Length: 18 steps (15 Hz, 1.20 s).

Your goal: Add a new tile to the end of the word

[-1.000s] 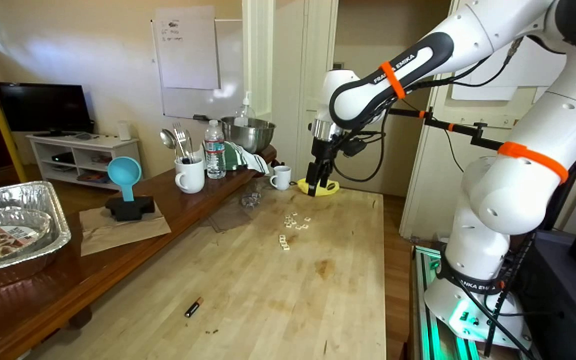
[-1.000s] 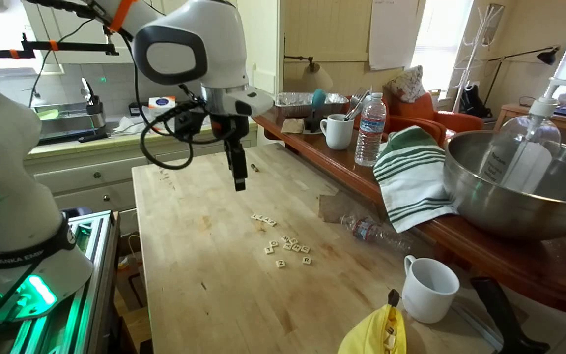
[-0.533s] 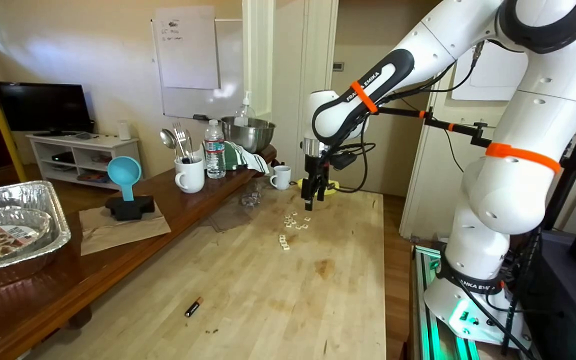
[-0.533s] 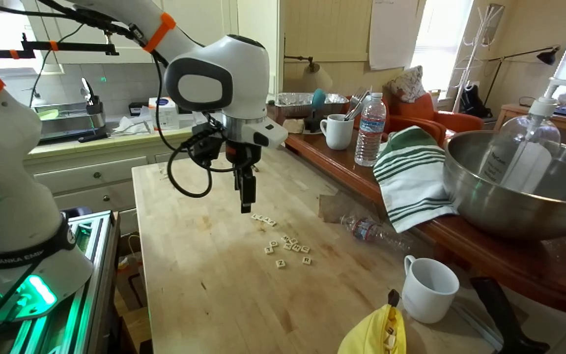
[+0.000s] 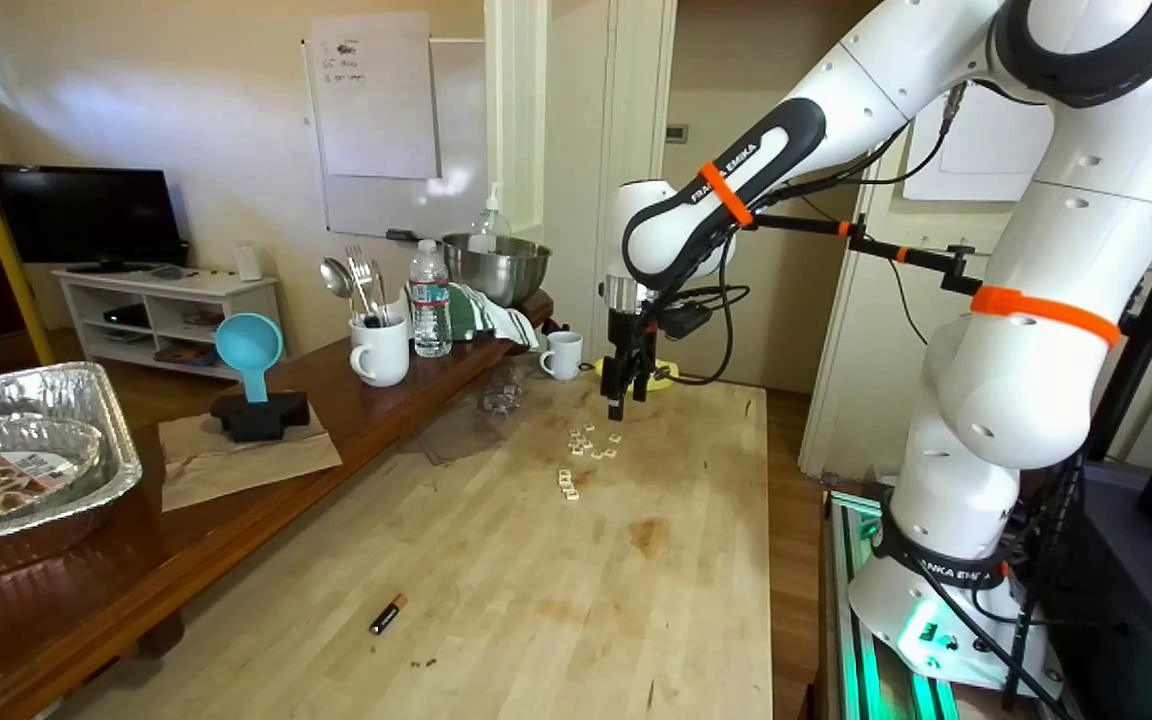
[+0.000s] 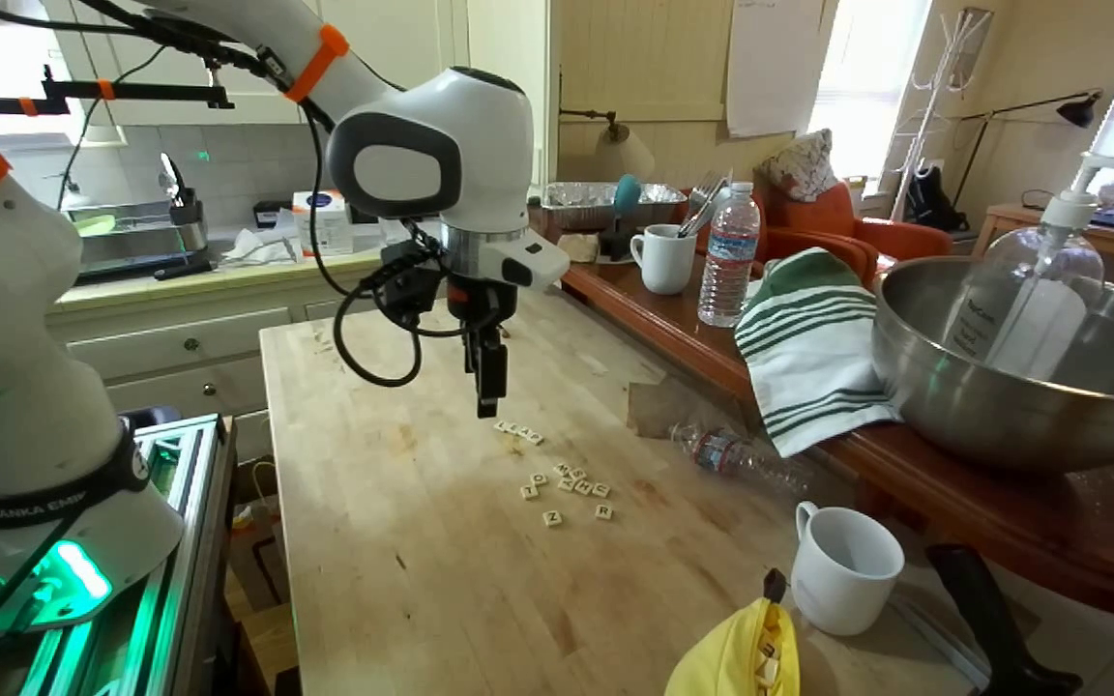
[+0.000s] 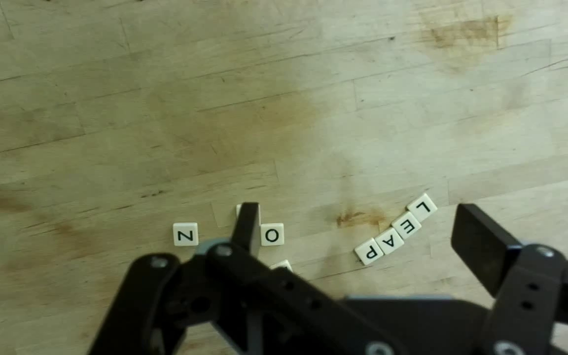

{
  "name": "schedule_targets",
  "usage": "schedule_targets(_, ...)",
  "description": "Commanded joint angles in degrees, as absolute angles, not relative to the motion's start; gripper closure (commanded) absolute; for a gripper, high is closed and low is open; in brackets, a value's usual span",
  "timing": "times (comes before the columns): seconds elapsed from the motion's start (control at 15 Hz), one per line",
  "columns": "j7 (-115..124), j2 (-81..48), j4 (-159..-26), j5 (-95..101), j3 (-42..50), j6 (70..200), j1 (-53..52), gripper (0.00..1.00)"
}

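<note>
The surface (image 5: 676, 620) is a pale wood top, visible in both exterior views. In an exterior view, the arm (image 5: 1026, 380) is based at the right of the surface and extends over its far section. The ledge (image 5: 366, 408) runs along the left side, at a higher level. The bowl (image 5: 526, 275) sits at the far end of the ledge; the foil tray (image 5: 114, 430) sits at the near end. The tool (image 7: 355, 231) hangs above the surface, fingers (image 7: 483, 246) downward and spread wide. The towel (image 5: 476, 315) lies just beside the bowl. The bottle (image 5: 431, 300) stands upright near the towel; a dispenser (image 5: 486, 240) stands in the bowl. In an exterior view, the yellow pouch (image 6: 736, 652) lies at the near right of the surface, near a white mug (image 6: 847, 580).

The word (image 7: 402, 228) reads LEAP: four whitish tiles set side by side, flat on the surface. In the wrist view, it appears between the fingers, closer to the finger at right. In an exterior view, the battery (image 5: 387, 614) lies on the near section, well apart from the word. The loose tiles (image 6: 583, 486) lie scattered near the word, on its near side in an exterior view.
</note>
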State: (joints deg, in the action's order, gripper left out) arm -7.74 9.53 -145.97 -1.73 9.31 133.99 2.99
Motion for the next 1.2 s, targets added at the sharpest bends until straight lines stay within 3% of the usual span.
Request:
schedule_targets(0.0,-10.7,8.0,-145.3,-3.0,8.8,136.5,3.6,0.0)
schedule_targets(0.47,-28.6,1.7,-144.5,-10.2,9.6,152.3,2.1,0.0)
schedule_targets(0.87,-43.8,-6.0,-141.0,-21.8,7.0,155.0,3.6,0.0)
schedule_targets(1.13,-40.1,-5.4,-141.3,-18.5,5.6,154.0,5.2,0.0)
